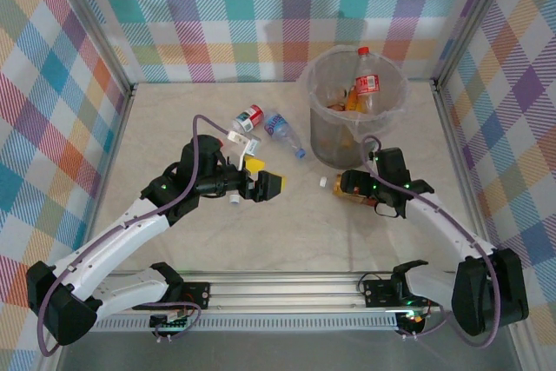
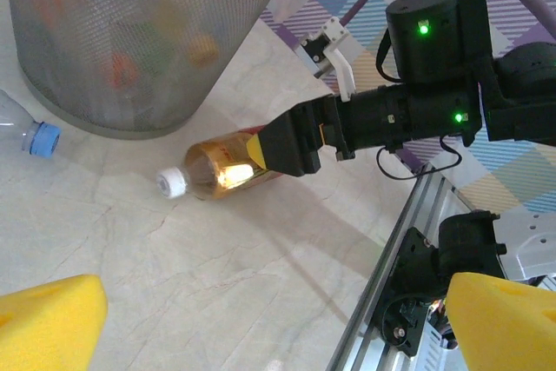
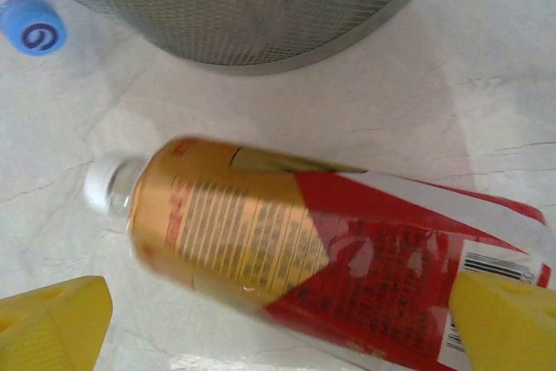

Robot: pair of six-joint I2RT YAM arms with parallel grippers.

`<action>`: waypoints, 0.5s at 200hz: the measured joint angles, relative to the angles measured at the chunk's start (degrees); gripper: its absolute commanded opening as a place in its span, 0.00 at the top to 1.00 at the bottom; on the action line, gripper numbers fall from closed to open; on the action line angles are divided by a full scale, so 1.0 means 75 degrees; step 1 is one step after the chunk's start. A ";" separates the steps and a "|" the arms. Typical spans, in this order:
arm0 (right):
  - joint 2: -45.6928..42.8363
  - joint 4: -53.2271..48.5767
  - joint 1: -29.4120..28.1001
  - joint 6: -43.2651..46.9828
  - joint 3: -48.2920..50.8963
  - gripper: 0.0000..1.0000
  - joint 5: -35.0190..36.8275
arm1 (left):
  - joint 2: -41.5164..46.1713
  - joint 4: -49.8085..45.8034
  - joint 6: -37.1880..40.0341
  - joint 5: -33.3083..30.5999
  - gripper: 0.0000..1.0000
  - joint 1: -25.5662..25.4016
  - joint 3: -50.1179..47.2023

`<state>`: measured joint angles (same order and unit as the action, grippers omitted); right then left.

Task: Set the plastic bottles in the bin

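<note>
- The bin (image 1: 328, 141), a grey mesh basket lined with clear plastic, stands at the desk's (image 1: 287, 236) 1 o'clock, and a red-capped bottle (image 1: 367, 82) pokes out of it.
- At the bin's 6 o'clock an amber bottle (image 3: 261, 241) with a white cap and a red label lies on its side.
- The right end effector (image 3: 278, 326) hovers above it, yellow pads wide apart.
- The left end effector (image 1: 263, 176) hangs with its pads spread, holding nothing.
- A red-labelled bottle (image 1: 248, 119) and a blue-capped bottle (image 1: 285, 134) lie at the bin's 9 o'clock.
</note>
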<state>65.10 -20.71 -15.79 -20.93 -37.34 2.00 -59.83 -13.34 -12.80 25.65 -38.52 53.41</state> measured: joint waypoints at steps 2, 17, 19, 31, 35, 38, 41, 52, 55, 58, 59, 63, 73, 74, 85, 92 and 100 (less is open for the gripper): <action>0.0020 0.0000 0.0000 0.0006 -0.0012 0.00 0.0015 | 0.0000 0.0000 0.0000 0.0000 0.00 0.0000 -0.0006; 0.0195 -0.0017 0.0000 0.0114 -0.0143 0.00 0.0111 | 0.0003 0.0000 0.0000 0.0000 0.00 0.0000 -0.0047; 0.0216 -0.0023 0.0000 0.0122 -0.0166 0.00 0.0134 | 0.0003 -0.0003 0.0000 0.0000 0.00 0.0000 -0.0050; 0.0356 -0.0050 0.0000 0.0210 -0.0300 0.00 0.0195 | 0.0003 -0.0003 0.0000 -0.0003 0.00 0.0000 -0.0064; 0.0411 -0.0052 0.0000 0.0236 -0.0358 0.00 0.0216 | 0.0003 -0.0003 0.0000 0.0000 0.00 0.0000 -0.0067; 0.0452 -0.0050 0.0000 0.0259 -0.0396 0.00 0.0224 | 0.0003 -0.0003 0.0000 0.0000 0.00 0.0000 -0.0067; 0.0487 -0.0052 0.0000 0.0277 -0.0437 0.00 0.0239 | 0.0003 0.0000 0.0000 0.0000 0.00 0.0000 -0.0067; 0.0609 -0.0035 0.0000 0.0321 -0.0539 0.00 0.0277 | 0.0003 -0.0003 0.0000 0.0000 0.00 0.0000 -0.0067; 0.0632 -0.0029 0.0000 0.0335 -0.0560 0.00 0.0286 | 0.0003 -0.0003 0.0000 -0.0003 0.00 0.0000 -0.0070; 0.0667 -0.0017 0.0000 0.0341 -0.0574 0.00 0.0286 | 0.0003 -0.0003 0.0000 0.0000 0.00 0.0000 -0.0070; 0.0679 -0.0015 0.0003 0.0341 -0.0586 0.00 0.0286 | 0.0003 -0.0003 0.0000 0.0000 0.00 0.0000 -0.0070; 0.0717 -0.0003 0.0003 0.0344 -0.0603 0.00 0.0289 | 0.0003 -0.0003 0.0000 0.0000 0.00 0.0000 -0.0070; 0.0842 0.0000 0.0017 0.0353 -0.0673 0.00 0.0286 | 0.0003 -0.0003 0.0000 0.0000 0.00 -0.0003 -0.0070; 0.0863 0.0000 0.0017 0.0353 -0.0682 0.00 0.0289 | 0.0003 -0.0003 0.0000 -0.0003 0.00 -0.0003 -0.0070; 0.1049 -0.0003 0.0017 0.0341 -0.0781 0.00 0.0338 | 0.0003 -0.0003 0.0000 0.0000 0.00 -0.0003 -0.0079; 0.1151 -0.0020 0.0032 0.0323 -0.0842 0.00 0.0385 | 0.0003 -0.0003 0.0000 0.0000 0.00 -0.0003 -0.0085; 0.1221 -0.0044 0.0032 0.0271 -0.0898 0.00 0.0501 | 0.0003 -0.0006 0.0000 -0.0003 0.00 -0.0006 -0.0090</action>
<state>74.26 -21.04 -15.55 -18.90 -44.07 5.76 -59.81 -13.39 -12.80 25.63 -38.57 52.73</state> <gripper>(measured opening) 0.996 0.999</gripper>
